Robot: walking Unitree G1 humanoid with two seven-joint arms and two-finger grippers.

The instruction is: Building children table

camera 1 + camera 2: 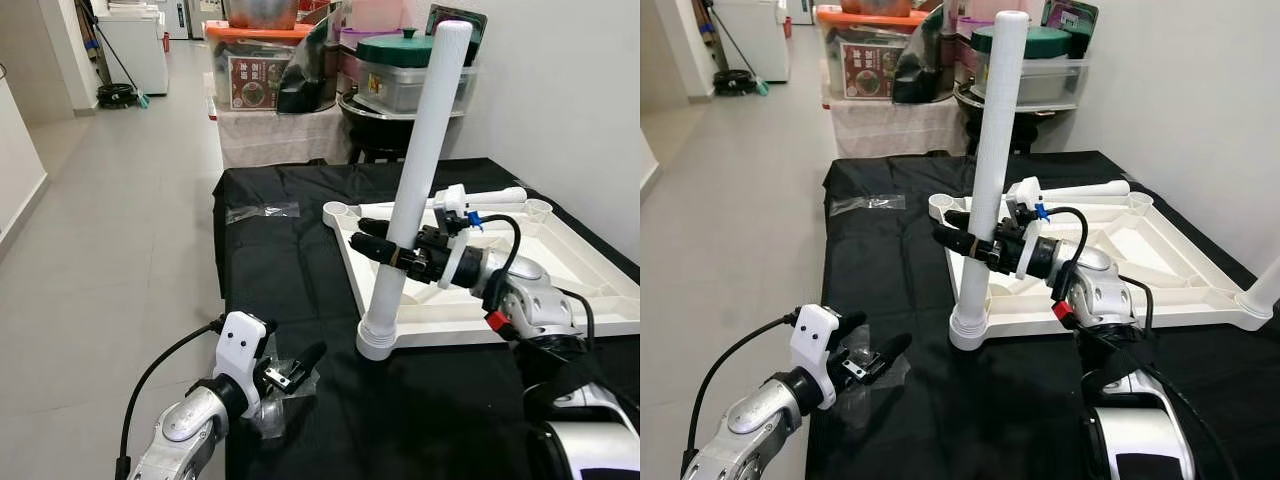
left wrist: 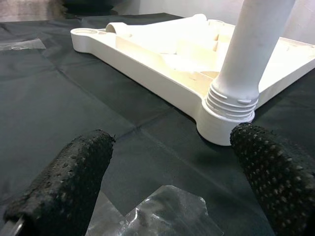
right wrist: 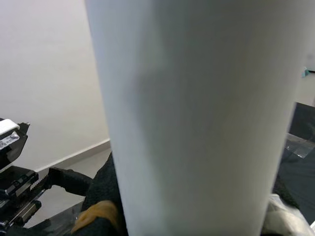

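Black cloth (image 1: 300,300) covers the work surface, with grey floor tiles to the robot's left and stacked storage boxes (image 1: 265,70) against the wall behind; the right gripper (image 1: 375,240) reaches in from the right and its black fingers are clamped around the white table leg (image 1: 420,170) a little below the middle of its length; the leg stands nearly upright, leaning slightly, with its ribbed foot seated in the near corner socket of the white tabletop (image 1: 560,290), which lies upside down on the cloth; a second white leg (image 1: 490,197) lies across the far edge of the tabletop, behind the right wrist; the left gripper (image 1: 290,372) hovers low over the cloth near the front edge, well apart from the leg's base, its fingers (image 2: 74,177) spread wide and holding nothing; crumpled clear plastic wrap (image 2: 167,211) lies just under them, and another clear plastic bag (image 1: 262,211) lies further back on the cloth.
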